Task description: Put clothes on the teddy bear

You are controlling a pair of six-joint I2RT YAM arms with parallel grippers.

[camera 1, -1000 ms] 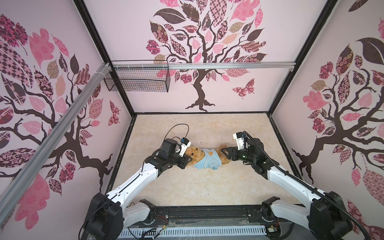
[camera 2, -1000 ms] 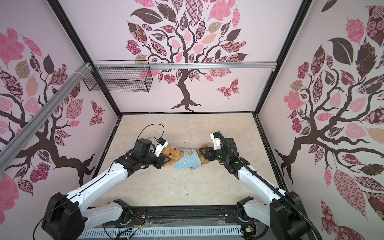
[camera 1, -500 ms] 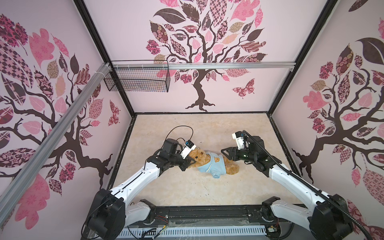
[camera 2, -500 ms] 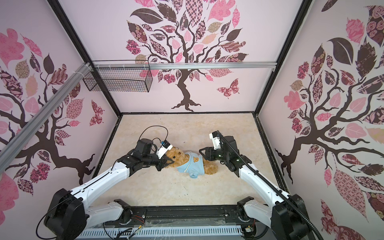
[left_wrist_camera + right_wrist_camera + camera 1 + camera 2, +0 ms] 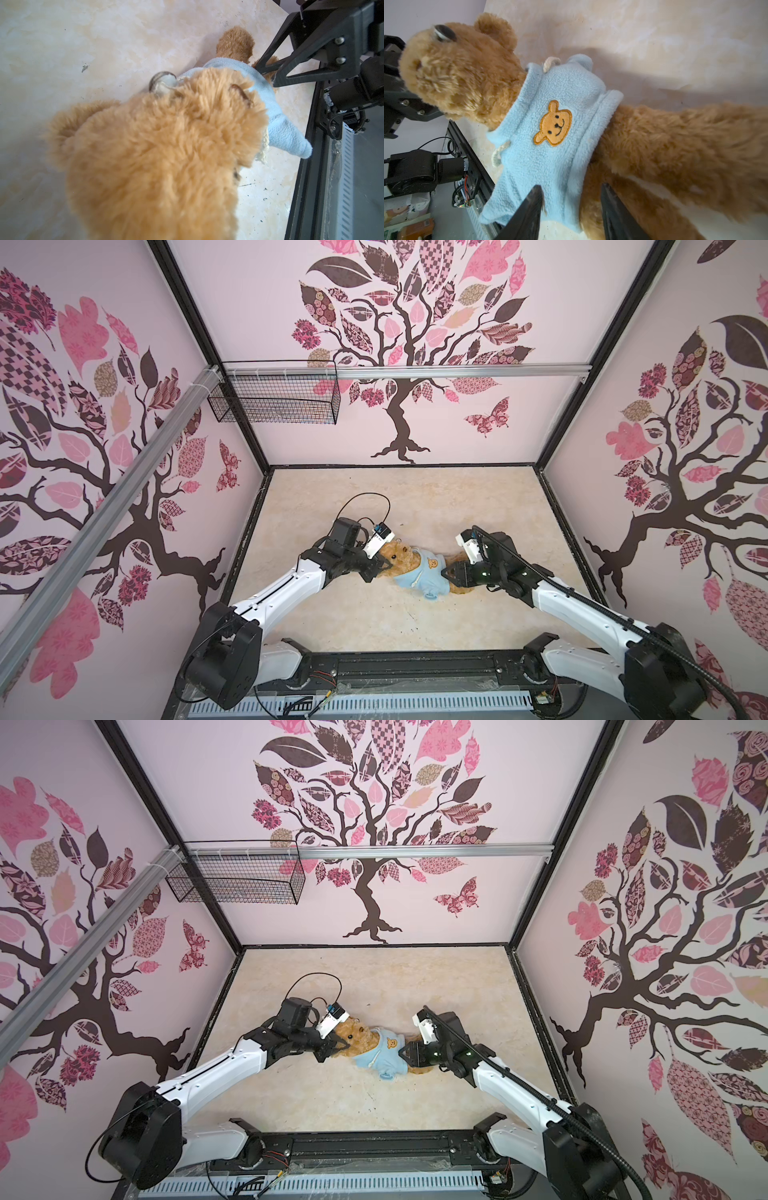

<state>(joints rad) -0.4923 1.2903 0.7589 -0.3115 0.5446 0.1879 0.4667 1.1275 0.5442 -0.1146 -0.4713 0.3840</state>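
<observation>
Teddy bear [image 5: 400,559], small golden-brown curly plush, lies mid beige tabletop [image 5: 374,497], light-blue fleece shirt [image 5: 420,580] on torso. Left gripper [image 5: 374,567] clamped shut on head, prob anchoring. Right gripper [image 5: 571,186] part-open, straddling shirt hem, prob to tug down.

Both top views look steeply down from far overhead over the whole surface [image 5: 332,614]. Wrist views look forward from the left gripper [image 5: 375,569] and right gripper [image 5: 571,189], close on the teddy bear [image 5: 158,158], sharing its shirt [image 5: 550,93].
</observation>
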